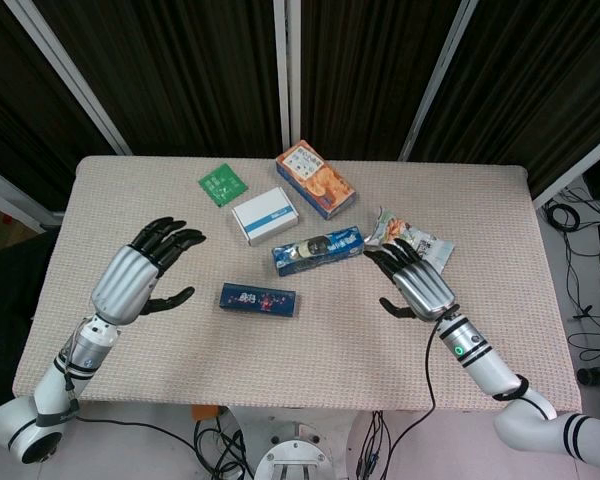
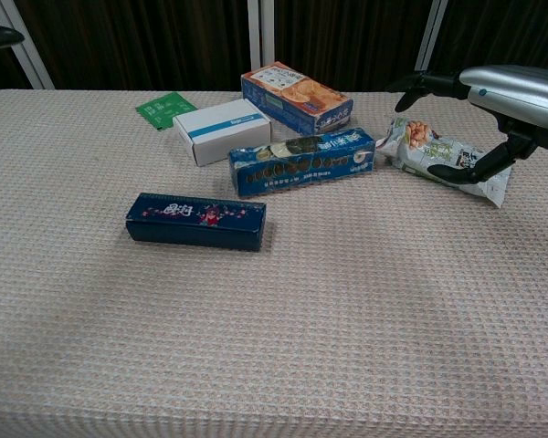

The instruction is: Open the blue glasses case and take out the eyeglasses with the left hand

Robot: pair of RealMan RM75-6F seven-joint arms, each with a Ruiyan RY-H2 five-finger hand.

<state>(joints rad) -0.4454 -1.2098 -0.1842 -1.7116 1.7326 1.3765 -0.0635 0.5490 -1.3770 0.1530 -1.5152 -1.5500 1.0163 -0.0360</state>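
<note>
While the scene is taken from the head view, a worktop (image 1: 110, 190) covered in a beige woven cloth is seen to carry six things. One dark blue oblong glasses case (image 1: 257, 298), printed with small figures on its lid, lies flat and closed near the front middle, set apart from the rest, presumably so that it can be reached without disturbance. It is flanked by two robot hands. The left robot hand (image 1: 140, 273) is held above the cloth just left of the case, fingers spread and empty, palm turned towards it, which is judged to be a ready posture for lifting the lid. The right robot hand (image 1: 416, 281) is likewise spread and empty, hovering right of the case, perhaps placed to steady it. Behind are counted one blue biscuit box (image 1: 317, 250), one white carton with a blue stripe (image 1: 264, 215), one orange and blue snack box (image 1: 315, 178), one flat green packet (image 1: 223, 184) and one crinkled snack bag (image 1: 432, 244).

From the chest view, the same case (image 2: 195, 221) is seen resting shut, its long side facing the camera, well apart from the biscuit box (image 2: 301, 161). The right robot hand (image 2: 493, 109) is seen open above the snack bag (image 2: 438, 157); of the left, only a dark tip at the frame's upper left edge may be glimpsed. No eyeglasses are visible, the case being unopened.
</note>
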